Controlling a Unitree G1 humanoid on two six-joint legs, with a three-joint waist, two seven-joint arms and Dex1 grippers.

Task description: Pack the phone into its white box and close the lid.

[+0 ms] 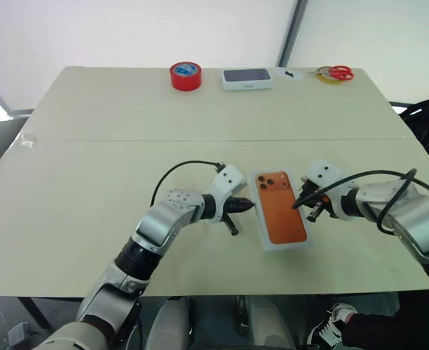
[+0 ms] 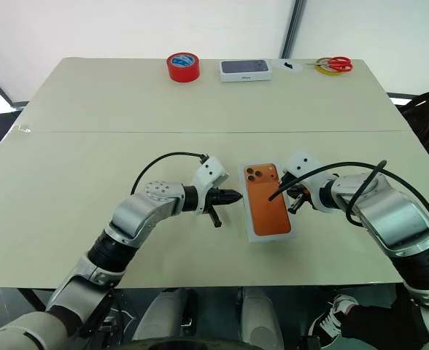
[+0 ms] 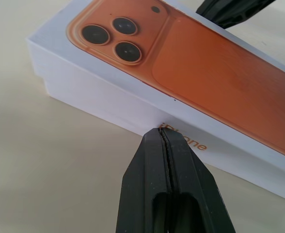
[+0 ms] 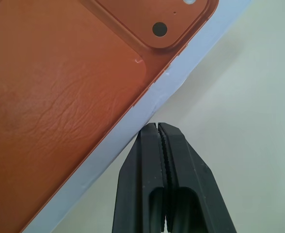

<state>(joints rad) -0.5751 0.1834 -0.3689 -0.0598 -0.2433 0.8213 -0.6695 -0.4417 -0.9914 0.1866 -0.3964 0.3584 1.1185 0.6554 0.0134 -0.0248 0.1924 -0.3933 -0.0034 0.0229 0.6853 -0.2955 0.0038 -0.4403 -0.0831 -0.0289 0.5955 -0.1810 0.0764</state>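
The lid (image 1: 279, 208), white with an orange phone picture on top, sits closed over the white box (image 3: 60, 93) near the table's front middle. The phone itself is hidden. My left gripper (image 1: 249, 205) is shut, its tip at the box's left long side, close to the printed lettering in the left wrist view (image 3: 162, 131). On the other side, my right gripper (image 1: 298, 204) is shut too, its tip at the lid's right edge (image 4: 157, 126). Neither holds anything.
Along the far edge of the table (image 1: 68, 182) stand a red tape roll (image 1: 186, 75), a white box with a dark top (image 1: 247, 79) and red-handled scissors (image 1: 336, 72). Cables loop off both wrists.
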